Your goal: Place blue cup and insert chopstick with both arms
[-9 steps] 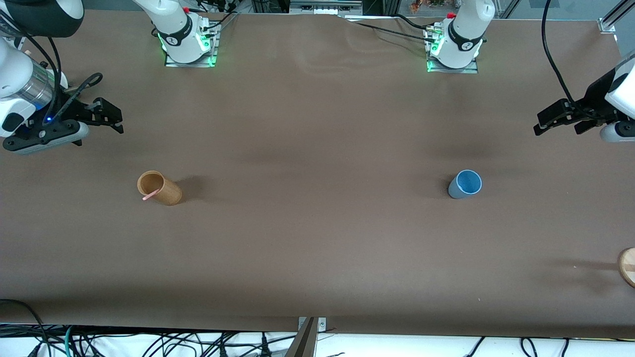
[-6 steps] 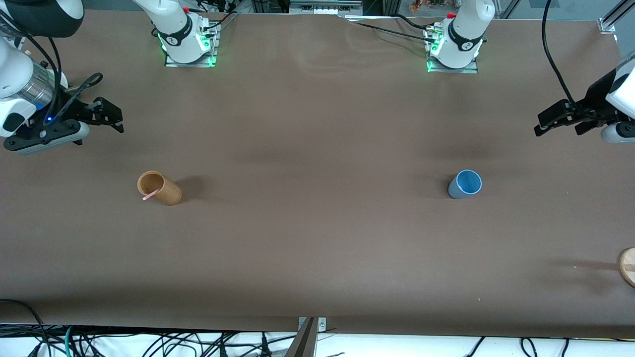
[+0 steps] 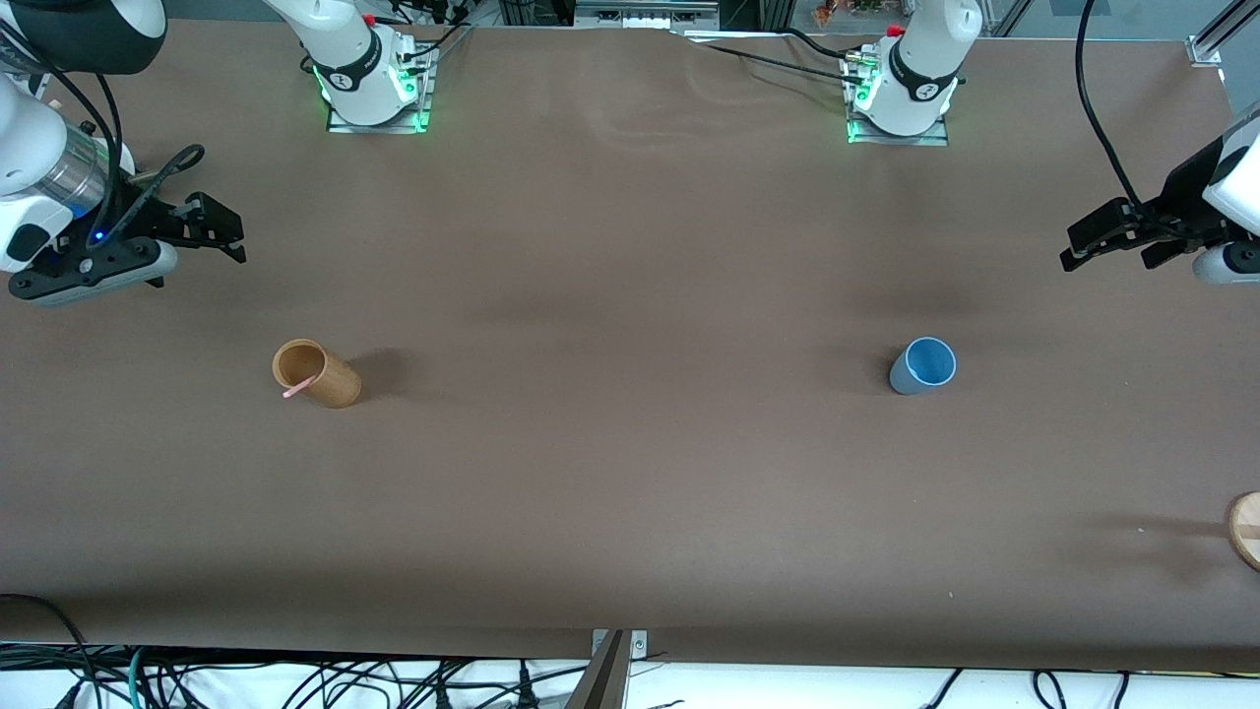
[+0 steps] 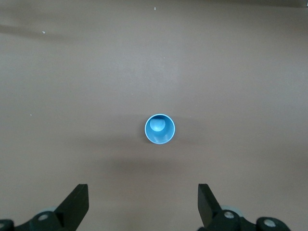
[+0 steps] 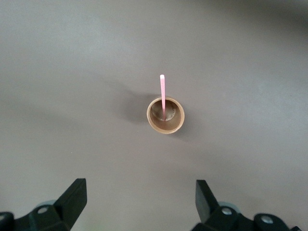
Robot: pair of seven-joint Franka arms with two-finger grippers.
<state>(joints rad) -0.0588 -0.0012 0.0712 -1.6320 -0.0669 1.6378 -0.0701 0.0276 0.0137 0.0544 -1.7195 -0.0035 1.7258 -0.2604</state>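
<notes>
The blue cup (image 3: pixel 923 365) stands upright on the brown table toward the left arm's end; it also shows in the left wrist view (image 4: pixel 160 129), empty. The pink chopstick (image 3: pixel 298 386) leans in the tan wooden cup (image 3: pixel 317 373) toward the right arm's end; in the right wrist view the chopstick (image 5: pixel 162 94) sticks out of the wooden cup (image 5: pixel 165 115). My left gripper (image 3: pixel 1091 241) is open and empty, up in the air at the table's left-arm end, and shows open in its wrist view (image 4: pixel 143 204). My right gripper (image 3: pixel 219 234) is open and empty, up in the air at the right-arm end, and shows open in its wrist view (image 5: pixel 140 202).
A round wooden disc (image 3: pixel 1246 529) lies at the table's edge at the left arm's end, nearer to the front camera than the blue cup. The two arm bases (image 3: pixel 372 74) (image 3: pixel 904 84) stand along the table's back edge.
</notes>
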